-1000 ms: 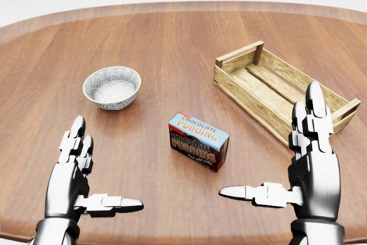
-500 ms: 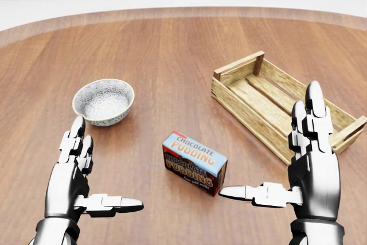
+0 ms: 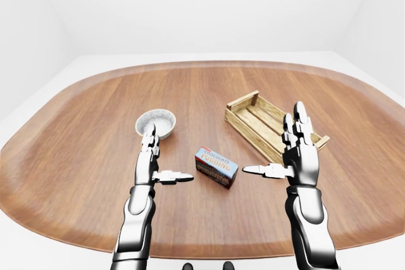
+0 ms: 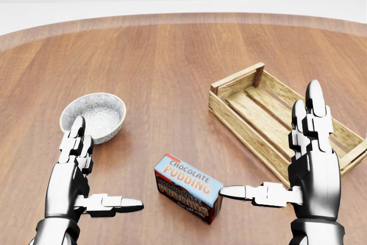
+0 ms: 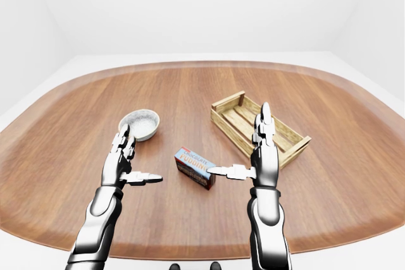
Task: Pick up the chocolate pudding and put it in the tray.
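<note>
A: What has changed?
B: The camera has moved closer; the whole view shifted. Left hand (image 4: 77, 185) empty, fingers spread; chocolate pudding box (image 4: 187, 187) lies on the table (image 4: 166, 67), right hand's (image 4: 298, 170) open thumb well above it; wooden tray (image 4: 275, 116) waits beyond.

Across the head view we see the whole picture slide downward, so the camera has moved closer while the hands keep their places in it. The pudding box (image 4: 188, 195) now lies lower, its right end appearing just beside the thumb tip of our right hand (image 4: 304, 187). The bowl (image 4: 93, 116) has drifted left, nearer our left hand (image 4: 77, 185), and the crate (image 4: 275, 120) sits lower
</note>
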{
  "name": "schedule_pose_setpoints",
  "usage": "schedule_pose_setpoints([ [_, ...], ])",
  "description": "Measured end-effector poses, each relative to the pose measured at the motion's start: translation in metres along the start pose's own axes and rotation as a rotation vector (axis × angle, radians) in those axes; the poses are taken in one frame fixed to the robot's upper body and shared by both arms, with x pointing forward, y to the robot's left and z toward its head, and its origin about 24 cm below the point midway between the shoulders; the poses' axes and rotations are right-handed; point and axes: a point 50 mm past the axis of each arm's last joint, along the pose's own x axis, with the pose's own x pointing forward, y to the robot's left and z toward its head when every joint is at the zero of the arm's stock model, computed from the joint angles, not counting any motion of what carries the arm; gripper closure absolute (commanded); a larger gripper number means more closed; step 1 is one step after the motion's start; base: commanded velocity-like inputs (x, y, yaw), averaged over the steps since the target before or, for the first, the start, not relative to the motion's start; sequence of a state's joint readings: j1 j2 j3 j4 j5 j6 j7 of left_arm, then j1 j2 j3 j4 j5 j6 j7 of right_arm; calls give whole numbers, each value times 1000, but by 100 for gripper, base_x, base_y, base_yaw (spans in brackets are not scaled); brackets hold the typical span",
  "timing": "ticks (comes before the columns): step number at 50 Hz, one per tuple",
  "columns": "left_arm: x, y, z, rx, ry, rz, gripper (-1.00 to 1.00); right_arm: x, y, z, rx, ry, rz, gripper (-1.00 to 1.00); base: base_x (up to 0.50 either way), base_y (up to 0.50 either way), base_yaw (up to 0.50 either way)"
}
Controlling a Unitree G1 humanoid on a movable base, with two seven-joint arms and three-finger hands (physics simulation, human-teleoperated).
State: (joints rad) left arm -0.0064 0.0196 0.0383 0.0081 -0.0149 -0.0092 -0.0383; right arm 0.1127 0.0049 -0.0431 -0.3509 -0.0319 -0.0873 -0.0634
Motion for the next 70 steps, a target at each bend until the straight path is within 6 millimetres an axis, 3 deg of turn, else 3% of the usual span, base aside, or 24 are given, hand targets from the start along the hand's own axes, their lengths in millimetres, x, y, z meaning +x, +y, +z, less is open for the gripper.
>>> schedule_pose_setpoints([
  [22,0,0,0,0,0,0,-100,0,0,-1,2,3,2,-100,20,0,0],
  [58,-3,-3,6,8,-48,-38,-100,0,1,-1,9,6,13,-100,0,0,0],
  [70,-3,-5,9,11,-57,-57,-100,-2,4,-10,3,43,19,-100,0,0,0],
])
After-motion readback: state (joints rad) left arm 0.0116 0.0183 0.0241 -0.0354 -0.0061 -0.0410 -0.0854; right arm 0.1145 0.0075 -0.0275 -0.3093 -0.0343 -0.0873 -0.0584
